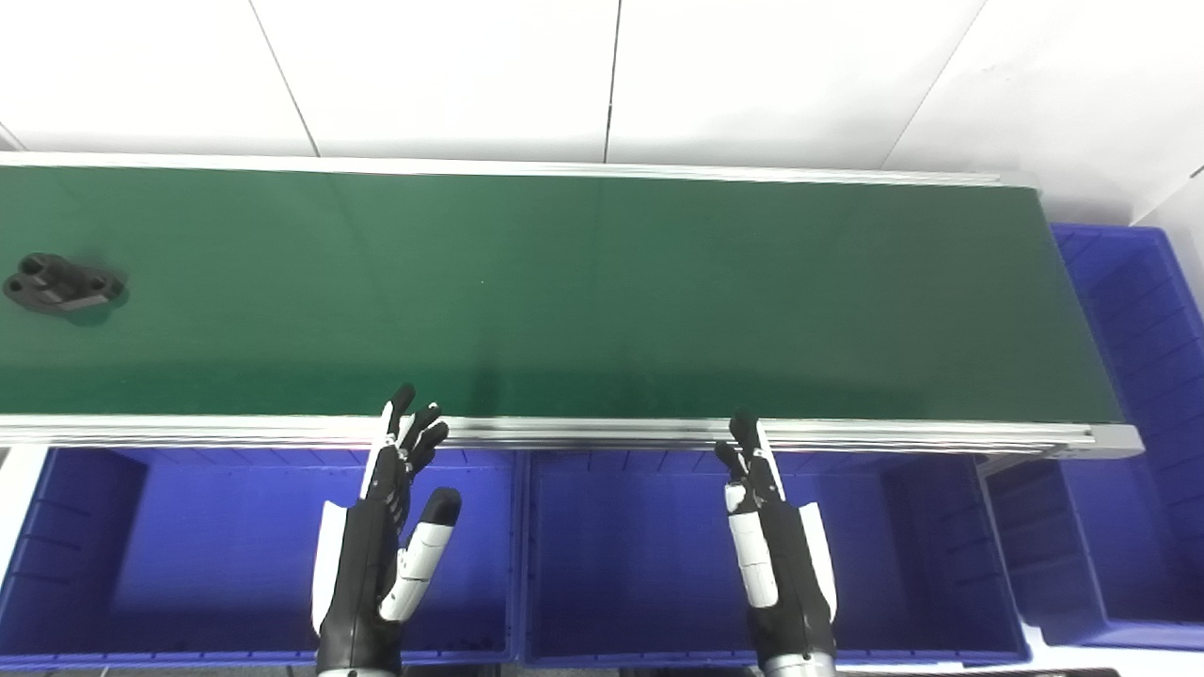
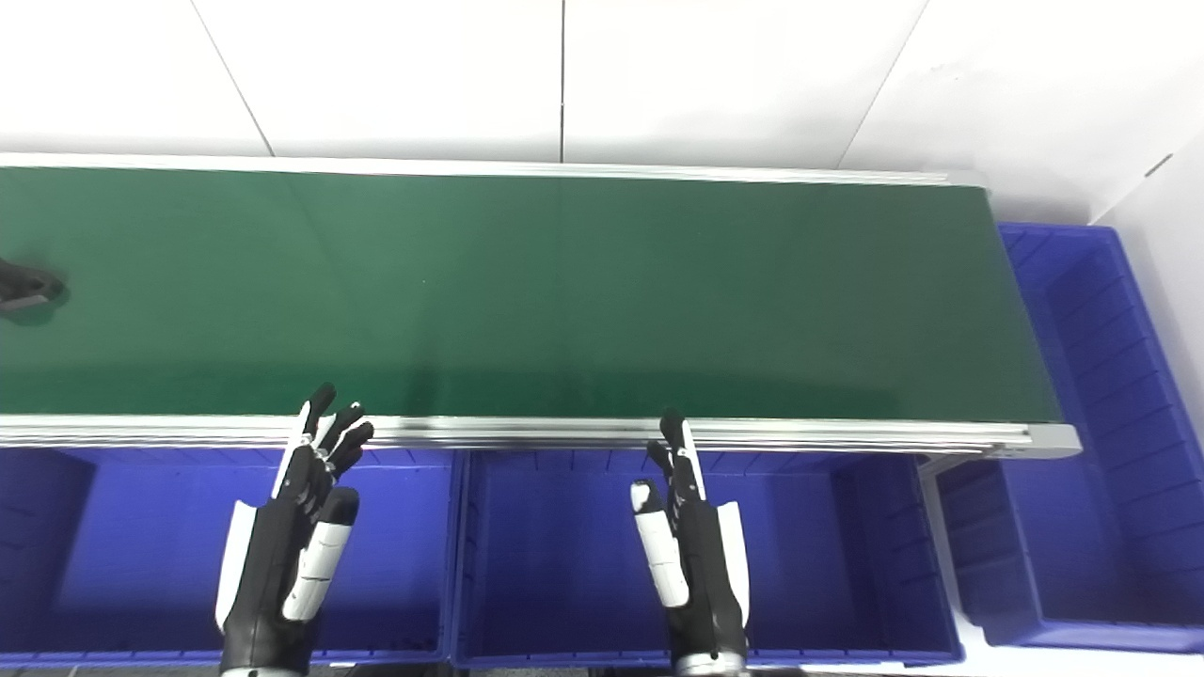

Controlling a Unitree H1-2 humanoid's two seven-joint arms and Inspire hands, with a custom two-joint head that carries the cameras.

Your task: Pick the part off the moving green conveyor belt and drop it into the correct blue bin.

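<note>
White wall panels back the long green conveyor belt (image 1: pixel 583 291), and the black part (image 1: pixel 62 284) sits way out at its far left end, well apart from both hands. Left hand (image 1: pixel 386 545) hangs over the left blue bin (image 1: pixel 85 564), right hand (image 1: pixel 776 555) over the middle blue bin (image 1: pixel 922 555), both with fingers spread, holding nothing.

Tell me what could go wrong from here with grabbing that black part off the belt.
The black part lies at the far left of the green belt, well away from both open hands, so a late reach by the left hand could miss it. Its irregular, lobed shape may slip from the fingers. The right hand hovers over the middle blue bin; nothing shows which bin is correct.
</note>
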